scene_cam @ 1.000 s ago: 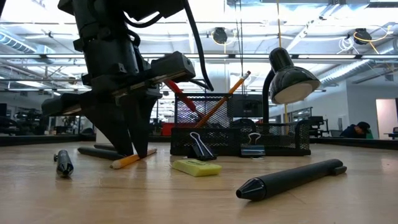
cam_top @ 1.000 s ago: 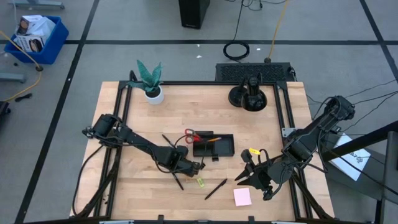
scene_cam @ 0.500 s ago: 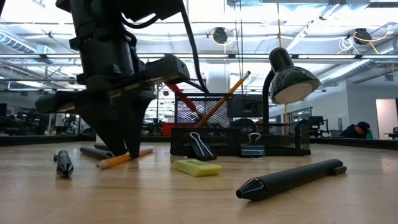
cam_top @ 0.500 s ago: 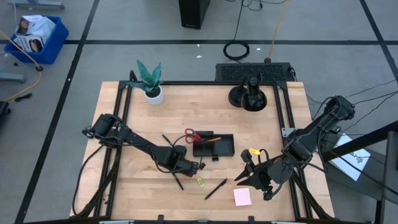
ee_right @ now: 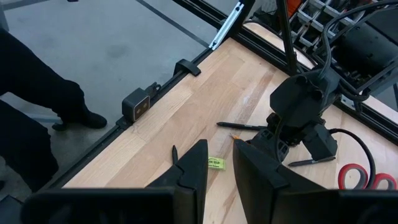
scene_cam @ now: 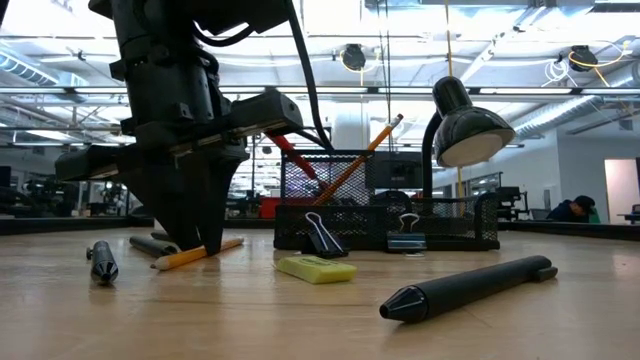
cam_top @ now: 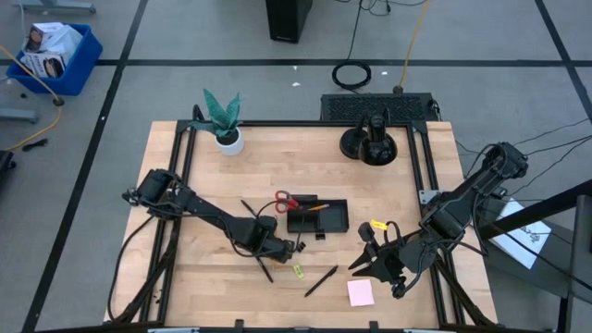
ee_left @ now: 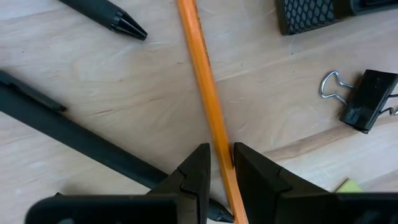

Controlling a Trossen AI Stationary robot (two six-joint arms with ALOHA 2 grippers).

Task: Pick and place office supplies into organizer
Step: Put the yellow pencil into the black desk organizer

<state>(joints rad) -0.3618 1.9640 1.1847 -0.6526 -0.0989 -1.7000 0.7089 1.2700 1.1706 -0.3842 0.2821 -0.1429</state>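
Note:
My left gripper [cam_top: 280, 248] stands just in front of the black organizer [cam_top: 317, 217] and is part open around an orange pencil [ee_left: 202, 81]. Red-handled scissors [cam_top: 286, 201] and another pencil stick up out of the organizer [scene_cam: 385, 222]. Black pens [cam_top: 321, 280] [ee_left: 81, 140], a yellow-green piece [scene_cam: 315, 268] and black clips [scene_cam: 322, 236] [ee_left: 364, 99] lie on the table around it. The pink sticky-note pad [cam_top: 361, 292] lies near the front edge. My right gripper [cam_top: 363, 263] hovers beside the pad, part open and empty. My left gripper has the orange pencil's shaft [ee_left: 219, 140] between its two fingers [ee_left: 198, 169], coming from above and pointing down, with the fingers across the pencil. The pencil [scene_cam: 197, 254] lies low by the tabletop; whether it is lifted clear, I cannot tell.
A potted plant [cam_top: 223, 122] stands at the far left of the table and a black desk lamp on a round stand [cam_top: 370, 143] at the far side. A person's dark legs [ee_right: 37, 99] show on the floor beyond the table's edge. Bare wood stretches along the left.
My left gripper has shifted a little toward the table's left while staying part open, and the orange pencil has moved left with it, away from the organizer.

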